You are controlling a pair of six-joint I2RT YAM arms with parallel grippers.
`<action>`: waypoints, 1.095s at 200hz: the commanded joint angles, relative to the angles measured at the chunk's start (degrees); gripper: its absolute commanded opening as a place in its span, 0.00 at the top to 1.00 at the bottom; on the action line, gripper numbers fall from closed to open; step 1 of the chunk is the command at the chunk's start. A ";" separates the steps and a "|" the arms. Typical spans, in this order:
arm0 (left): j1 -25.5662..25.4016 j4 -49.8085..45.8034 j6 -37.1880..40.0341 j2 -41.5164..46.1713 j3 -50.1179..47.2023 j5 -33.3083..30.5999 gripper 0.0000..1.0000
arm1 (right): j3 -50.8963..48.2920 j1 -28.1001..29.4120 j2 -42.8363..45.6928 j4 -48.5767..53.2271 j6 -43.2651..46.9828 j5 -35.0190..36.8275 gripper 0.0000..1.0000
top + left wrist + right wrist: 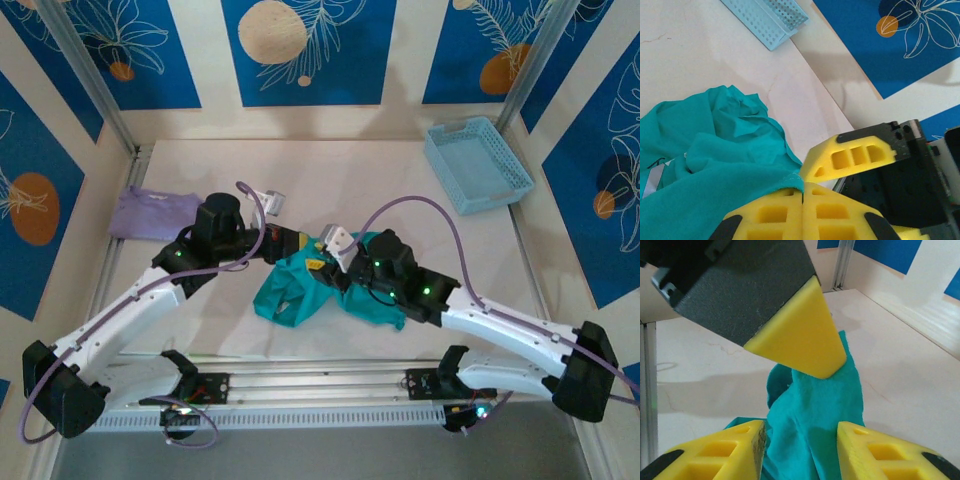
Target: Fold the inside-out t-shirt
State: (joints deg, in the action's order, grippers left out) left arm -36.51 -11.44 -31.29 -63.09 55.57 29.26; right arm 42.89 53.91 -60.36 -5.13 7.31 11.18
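Barely started: crumpled t-shirt (285,295) mid-frame, edge pinched in clenched left gripper (802,186), right gripper (800,432) parted around cloth, grip unclear, every fold remaining.

the teal t-shirt (810,405) is hanging bunched from the left gripper (827,367), trailing between the parted fingers of the right gripper (800,440).

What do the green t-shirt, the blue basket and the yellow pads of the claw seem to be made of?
T-shirt: soft matte knit cloth, probably cotton; it crumples and drapes. Basket: light blue plastic, likely rigid; perforated moulded walls. Pads: yellow foam-like material, matte, with cut-out cells.
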 commanded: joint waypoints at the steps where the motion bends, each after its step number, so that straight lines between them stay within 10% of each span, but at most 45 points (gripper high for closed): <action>1: -0.58 -0.06 -0.79 0.84 1.50 -0.56 1.00 | 1.35 0.49 -2.25 -5.21 4.79 1.10 0.61; 37: -0.65 -0.51 -0.39 1.06 1.60 -0.81 1.00 | 2.90 0.75 -5.72 -6.44 5.61 1.47 0.68; 70: -0.63 -1.37 0.16 1.13 1.82 -2.91 1.00 | 1.86 0.96 -5.13 -6.75 4.59 1.47 1.00; 95: -0.44 -3.49 2.06 1.60 2.41 -7.25 1.00 | 0.27 -0.32 -2.51 -4.95 1.86 -0.52 1.00; 141: -0.26 -6.43 10.01 5.46 -1.29 -19.21 0.65 | -1.49 -6.18 1.98 -2.84 -6.94 -11.23 1.00; 219: -2.73 -7.79 13.87 4.11 -4.27 -19.35 0.29 | -0.76 -9.96 2.34 -1.70 -11.18 -15.61 1.00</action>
State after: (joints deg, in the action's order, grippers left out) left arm -37.89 -18.00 -19.77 -58.22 51.31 11.97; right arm 42.17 44.21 -58.59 -6.63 -1.96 -2.17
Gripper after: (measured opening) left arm 0.702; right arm 0.041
